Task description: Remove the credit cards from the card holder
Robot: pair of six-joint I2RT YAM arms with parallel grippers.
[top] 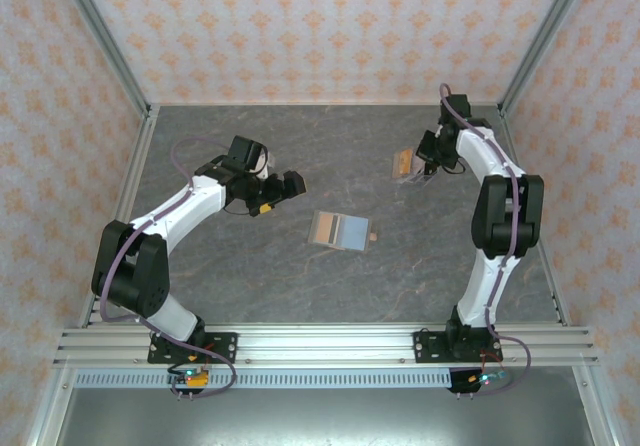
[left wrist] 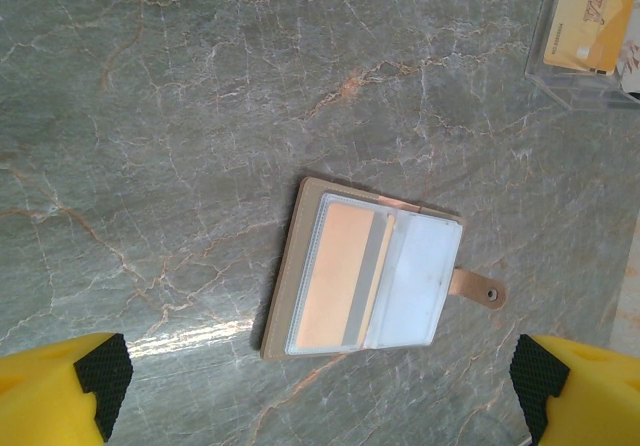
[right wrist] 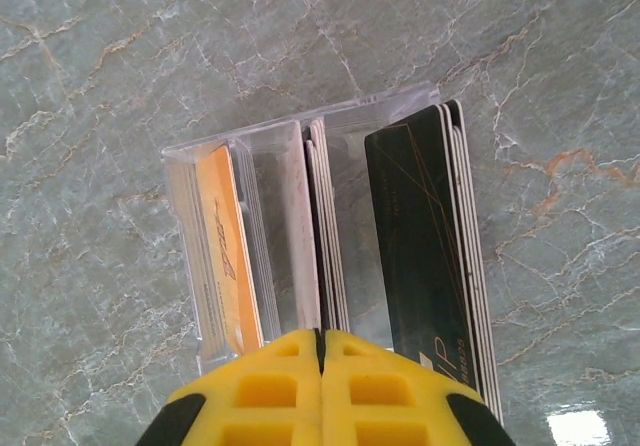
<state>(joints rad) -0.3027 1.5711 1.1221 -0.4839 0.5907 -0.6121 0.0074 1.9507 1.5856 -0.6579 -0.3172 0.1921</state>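
Note:
The card holder (top: 340,230) lies open and flat in the middle of the table, with its tan tab (left wrist: 478,288) pointing right. One clear sleeve holds a peach card with a grey stripe (left wrist: 345,284); the sleeve beside it (left wrist: 418,286) looks empty. My left gripper (top: 280,195) hovers up and to the left of the holder, open, with the fingertips (left wrist: 100,374) spread wide and nothing between them. My right gripper (right wrist: 321,341) is over a clear card box (right wrist: 300,136) at the far right, shut on a pale card (right wrist: 303,236) that stands on edge in the box.
The clear box (top: 405,163) also holds an orange card (right wrist: 228,251), a black card (right wrist: 420,236) and several more stacked on edge. Aluminium frame rails and patterned walls border the grey marble table (top: 250,276).

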